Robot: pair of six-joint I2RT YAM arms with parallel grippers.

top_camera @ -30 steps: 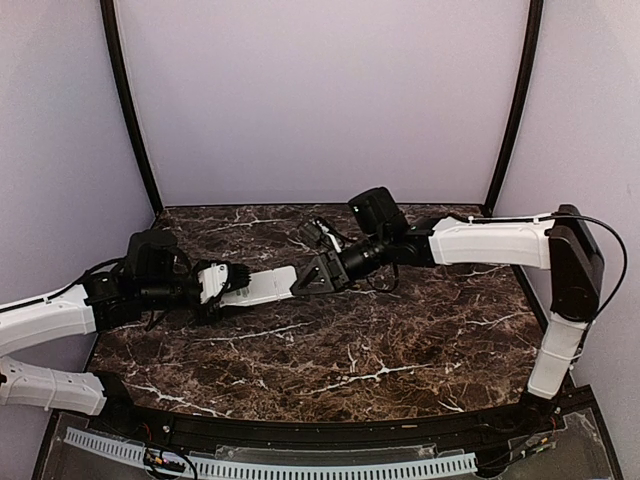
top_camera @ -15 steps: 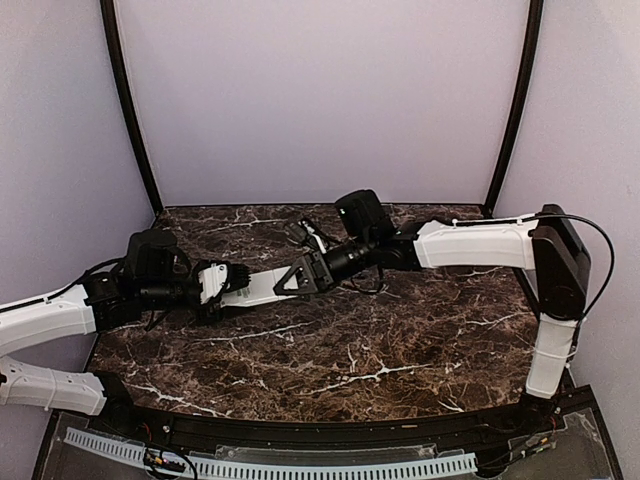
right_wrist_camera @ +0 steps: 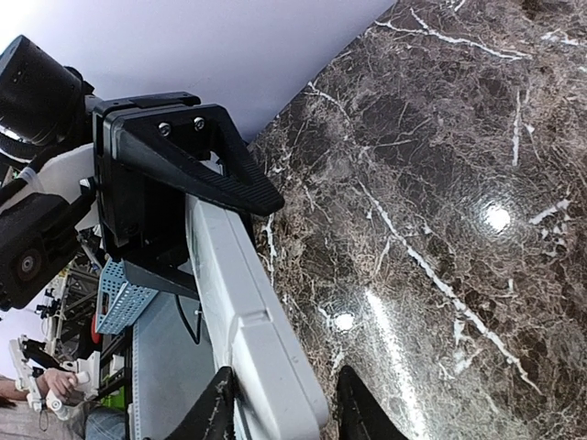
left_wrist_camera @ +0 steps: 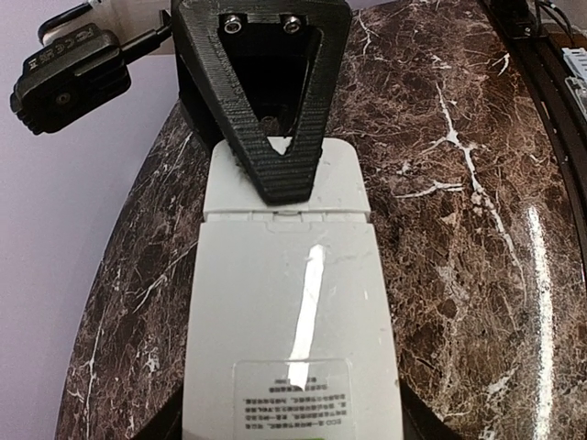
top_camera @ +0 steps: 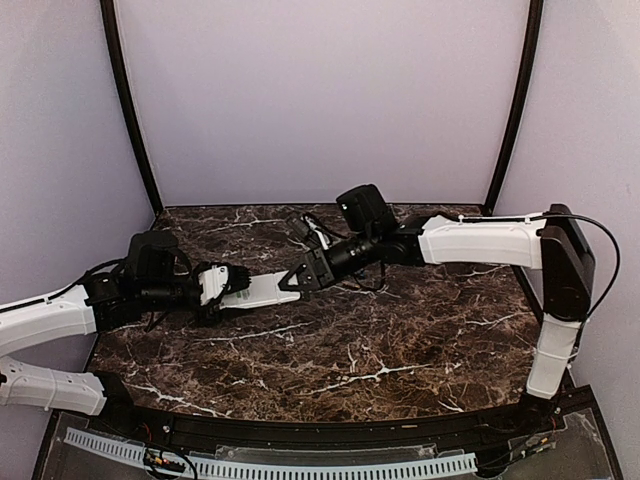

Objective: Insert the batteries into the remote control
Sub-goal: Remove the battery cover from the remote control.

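Your left arm (top_camera: 45,320) lay low and outstretched, with the left gripper (top_camera: 232,288) clamped on the remote control's (top_camera: 262,290) near end. Your right arm (top_camera: 480,242) extended across to meet it. The right gripper (top_camera: 294,283) straddled the far end, grip uncertain.

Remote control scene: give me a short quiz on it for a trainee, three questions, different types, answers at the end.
1. True or false: neither hand touches the remote control.
2. In the left wrist view, which face of the remote control shows? A. buttons and display B. plain back with a printed label C. only an edge
3. Short answer: can any battery be seen?
Key: 1. False; the left hand holds one end, and the right hand straddles the other. 2. B. 3. No.
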